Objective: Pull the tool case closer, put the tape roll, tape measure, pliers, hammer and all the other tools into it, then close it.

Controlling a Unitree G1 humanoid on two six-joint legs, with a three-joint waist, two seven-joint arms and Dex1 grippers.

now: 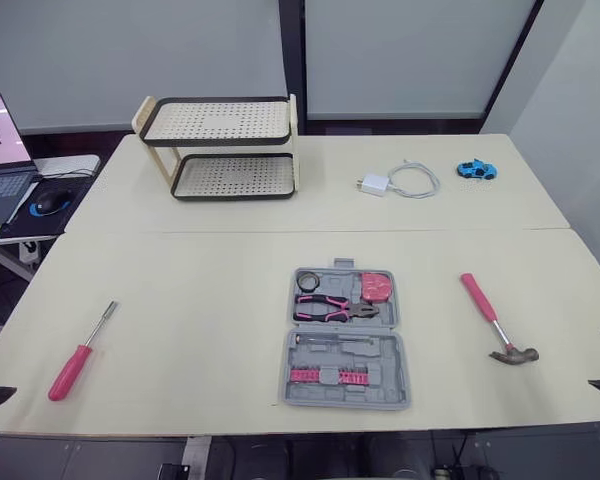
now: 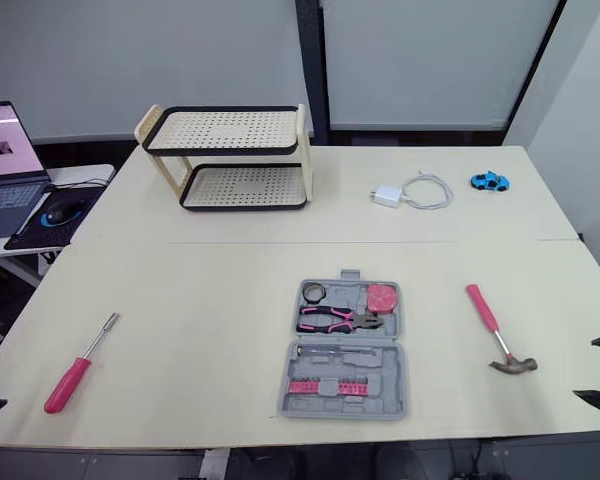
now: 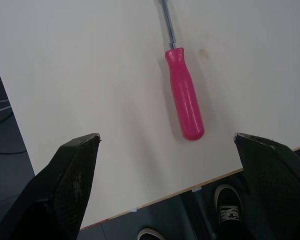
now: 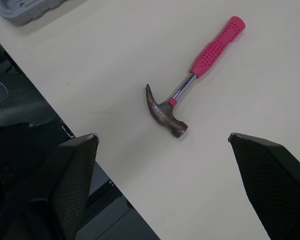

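Note:
The grey tool case (image 1: pixel 388 362) lies open on the table's middle near the front. Its far half holds a black tape roll (image 1: pixel 307 281), a pink tape measure (image 1: pixel 376 287) and pink-handled pliers (image 1: pixel 332 308). The near half carries a row of pink bits (image 1: pixel 328 376). A pink-handled hammer (image 1: pixel 495 320) lies to the case's right, below my open right gripper (image 4: pixel 162 136). A pink screwdriver (image 1: pixel 80 352) lies at the front left, under my open left gripper (image 3: pixel 166 136). Neither gripper holds anything.
A two-tier perforated rack (image 1: pixel 225 150) stands at the back left. A white charger with cable (image 1: pixel 395 182) and a blue toy car (image 1: pixel 476 170) lie at the back right. A laptop (image 1: pixel 0 150) and mouse (image 1: pixel 52 203) sit on a side desk left.

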